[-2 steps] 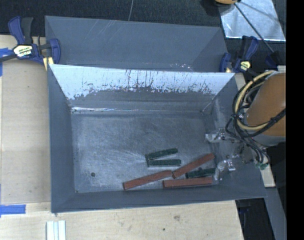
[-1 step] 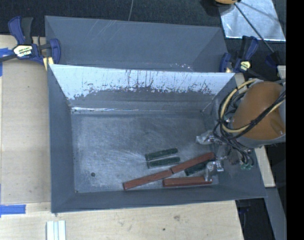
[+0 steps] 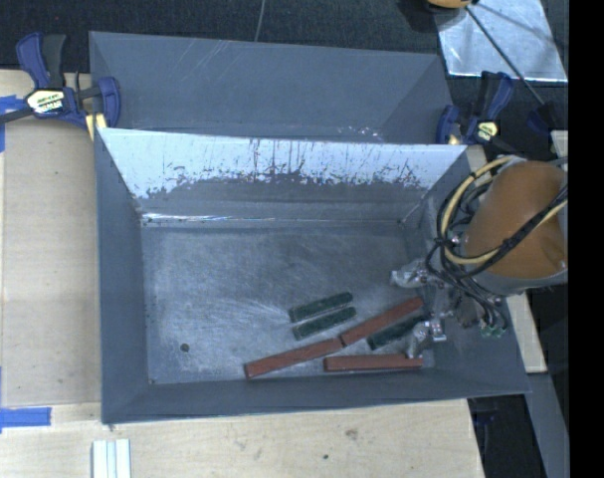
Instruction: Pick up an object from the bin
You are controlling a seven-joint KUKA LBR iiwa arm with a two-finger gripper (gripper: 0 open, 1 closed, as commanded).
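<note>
The gripper [image 3: 427, 317] sits low at about 4 o'clock on the bin [image 3: 120, 297] floor, close against the right wall. Its metal parts and the black cables [image 3: 459, 229] bunch together there, so I cannot tell whether it is apart or together, nor whether anything is clamped in it.

Right at it lie two things. A short dark bar [image 3: 385, 339] slants up toward 2 o'clock, and its right end is lost under the gripper. Touching its upper side, a slanted brown stick [image 3: 374, 328] runs the same way, its right end also hidden behind the metal.

Just below, toward 5 o'clock, a flat brown stick [image 3: 371, 363] lies level along the front edge of the floor, its right tip beneath the gripper. To its 9 o'clock a long brown stick [image 3: 292, 359] slants gently up to the right.

Above that, near the floor's centre, an upper green bar [image 3: 319, 307] and a lower green bar [image 3: 323, 323] lie side by side, nearly touching.

At 3 o'clock the orange cover [image 3: 510, 225] on the wrist is cut off at the right.
</note>
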